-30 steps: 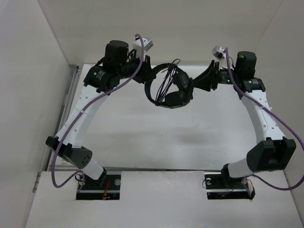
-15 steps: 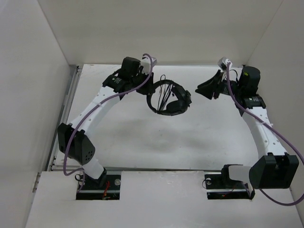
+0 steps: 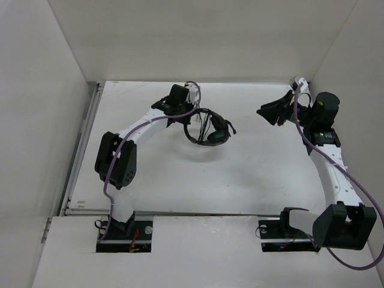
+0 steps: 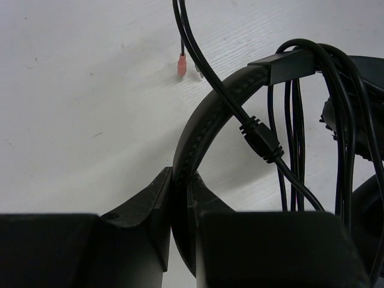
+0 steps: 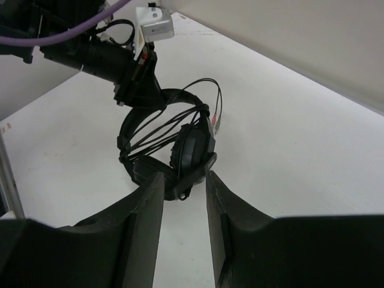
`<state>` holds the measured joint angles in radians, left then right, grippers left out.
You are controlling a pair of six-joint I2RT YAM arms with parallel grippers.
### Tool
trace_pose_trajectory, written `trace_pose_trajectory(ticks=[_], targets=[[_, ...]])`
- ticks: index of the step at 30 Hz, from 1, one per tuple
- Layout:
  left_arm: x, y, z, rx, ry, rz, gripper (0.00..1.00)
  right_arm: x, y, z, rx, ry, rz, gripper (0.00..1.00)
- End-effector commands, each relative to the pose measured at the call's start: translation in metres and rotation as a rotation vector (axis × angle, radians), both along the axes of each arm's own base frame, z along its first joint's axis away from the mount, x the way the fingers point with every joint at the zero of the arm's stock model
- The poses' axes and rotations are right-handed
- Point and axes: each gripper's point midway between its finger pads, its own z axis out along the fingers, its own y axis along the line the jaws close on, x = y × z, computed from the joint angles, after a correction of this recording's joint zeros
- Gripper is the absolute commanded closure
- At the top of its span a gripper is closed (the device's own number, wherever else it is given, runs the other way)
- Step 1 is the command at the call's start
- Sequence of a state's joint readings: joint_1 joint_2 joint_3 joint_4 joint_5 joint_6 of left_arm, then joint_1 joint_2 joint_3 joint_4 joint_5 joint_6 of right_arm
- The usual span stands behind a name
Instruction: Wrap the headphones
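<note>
The black headphones (image 3: pixel 210 129) are at the table's far middle, their cord wound across the headband in several strands. My left gripper (image 3: pixel 191 114) is shut on the headband (image 4: pixel 204 114), seen pinched between its jaws in the left wrist view. The cord (image 4: pixel 294 138) hangs across the band, and its reddish wire tip (image 4: pixel 182 63) hangs over the table beyond. My right gripper (image 3: pixel 264 111) is open and empty, apart to the right of the headphones. In the right wrist view the headphones (image 5: pixel 180 150) sit beyond its spread fingertips (image 5: pixel 157 186).
White walls enclose the table (image 3: pixel 240 174) at the back and on both sides. A metal rail (image 3: pixel 84 138) runs along the left edge. The two arm bases (image 3: pixel 126 231) stand at the near edge.
My left gripper has carried the headphones lower, toward the table. My right gripper has drawn back to the right, open.
</note>
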<state>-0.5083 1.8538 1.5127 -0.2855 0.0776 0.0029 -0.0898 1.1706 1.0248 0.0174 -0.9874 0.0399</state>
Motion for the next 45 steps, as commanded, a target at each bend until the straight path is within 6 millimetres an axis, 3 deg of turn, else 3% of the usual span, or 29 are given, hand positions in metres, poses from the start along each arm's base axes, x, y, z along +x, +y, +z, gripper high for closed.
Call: trace_pose_trajectory(ticks=[1,9,15,20,25,30,34,42,45], targets=[[0.020,-0.003,0.014,-0.029,-0.092,0.044,1.00,0.000,-0.011,0.017,-0.003,-0.081,-0.044,0.60],[0.019,0.007,-0.042,0.041,0.017,0.086,0.99,-0.009,-0.029,0.010,0.003,-0.072,-0.106,0.60],[0.016,0.018,-0.071,0.104,0.076,0.111,0.97,-0.014,-0.038,0.010,0.011,-0.070,-0.141,0.60],[0.007,0.024,-0.086,0.129,0.127,0.110,0.95,-0.018,-0.047,0.011,0.021,-0.068,-0.172,0.59],[0.000,0.030,-0.086,0.134,0.144,0.112,0.83,-0.023,-0.049,0.006,0.023,-0.063,-0.188,0.58],[-0.005,0.041,-0.067,0.108,0.134,0.129,0.68,-0.024,-0.056,-0.001,0.019,-0.060,-0.224,0.57],[-0.011,0.047,-0.039,0.061,0.115,0.135,0.55,-0.025,-0.059,-0.003,0.020,-0.059,-0.247,0.57],[-0.032,0.047,0.078,-0.172,0.034,0.103,0.51,-0.024,-0.071,-0.002,0.017,-0.058,-0.342,0.55],[-0.044,0.054,0.113,-0.227,-0.019,0.099,0.48,-0.020,-0.088,-0.003,0.012,-0.053,-0.454,0.54]])
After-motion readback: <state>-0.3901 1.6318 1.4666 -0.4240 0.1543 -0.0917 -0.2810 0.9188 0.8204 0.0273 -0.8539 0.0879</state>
